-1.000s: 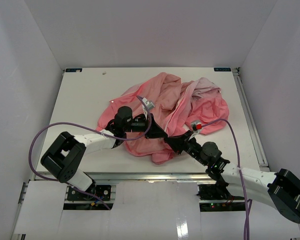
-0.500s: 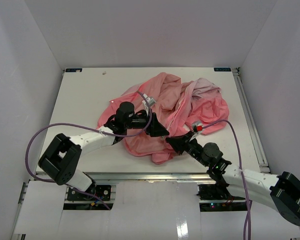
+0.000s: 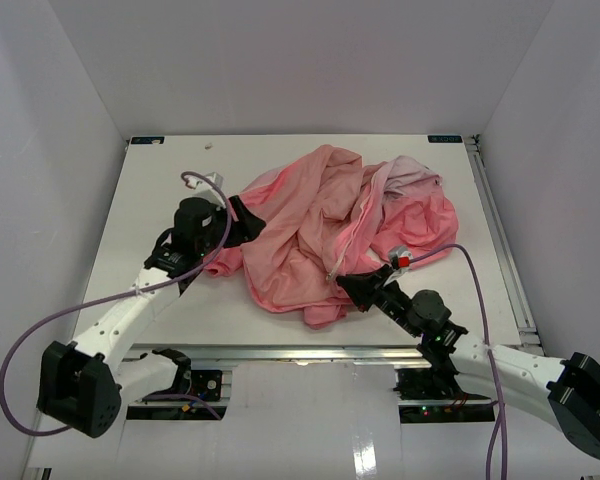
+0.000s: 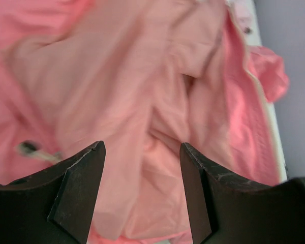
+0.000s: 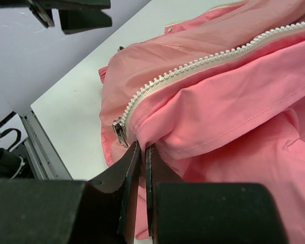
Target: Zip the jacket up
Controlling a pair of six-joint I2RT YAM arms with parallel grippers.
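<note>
At the near hem of the jacket (image 3: 330,210), which lies heaped on the middle of the table (image 3: 160,180), the right gripper (image 5: 143,147) is pinched tight on a thin fold of fabric just beneath the metal slider (image 5: 119,131), where the white zipper teeth (image 5: 203,61) end. The hold is on cloth, not on the slider, so a pull from here may let the soft fabric slide out of the narrow pinch, or draw a fold into the slider and jam it. At the jacket's left edge the left gripper (image 4: 142,146) hovers well above the folds with its fingers spread wide and nothing between them. With no second anchor, any tug by the right arm is likely to drag the whole heap rather than tension the zipper. Farther back the jacket is bunched in paler folds, and the matching zipper edge cannot be made out, so the two halves may prove hard to align.
</note>
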